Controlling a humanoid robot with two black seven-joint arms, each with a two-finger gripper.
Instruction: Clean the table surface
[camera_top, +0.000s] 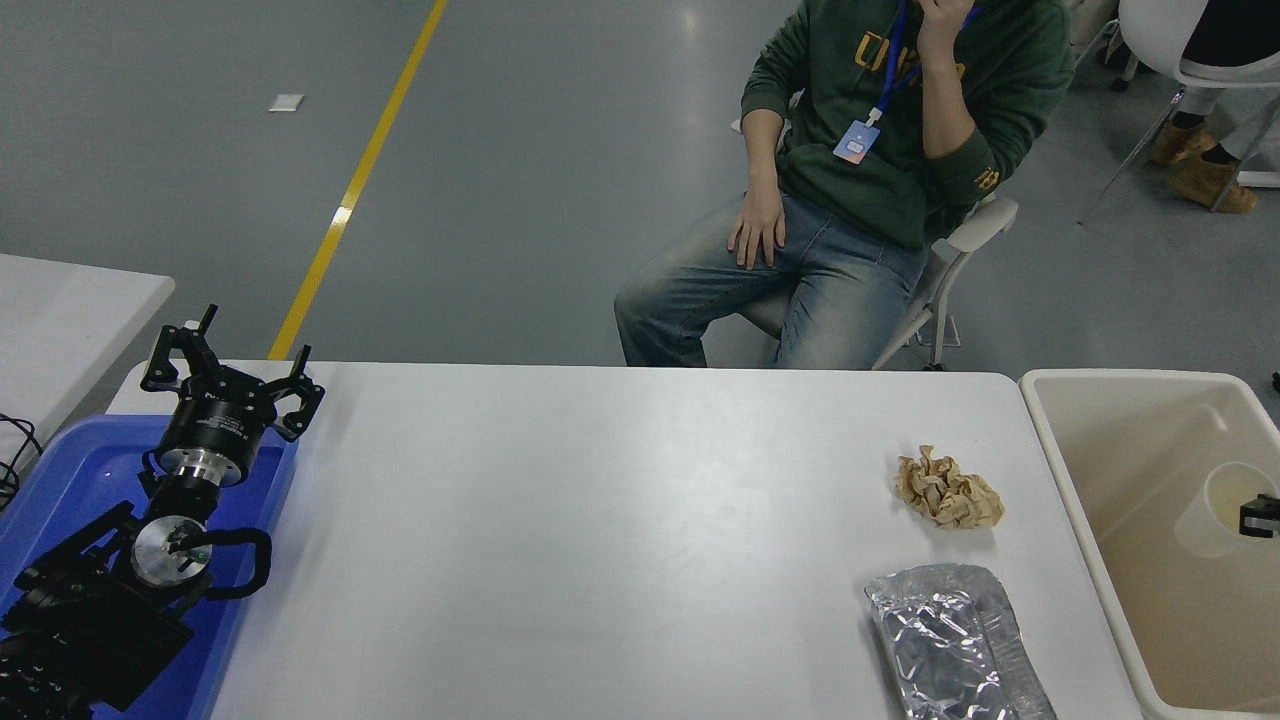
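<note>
Over the beige bin (1110, 560) at the right edge, the right gripper (1258, 516) pokes in beside a pale cup (1215, 505), grip impossible to tell; crumpled paper (947, 489) and a foil bag (955, 645) wait on the tabletop (600, 540), handy to the bin, while the left gripper (228, 380) is parked spread wide over the blue tray (60, 480)

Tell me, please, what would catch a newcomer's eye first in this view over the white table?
Probably the crumpled brown paper ball and the shiny foil wrapper, lying apart on the right part of the white table surface. Next, the left gripper, fingers spread, parked over the blue tray at the lower left. At the right edge, the right gripper shows only as a tip beside a translucent cup inside the beige bin.
</note>
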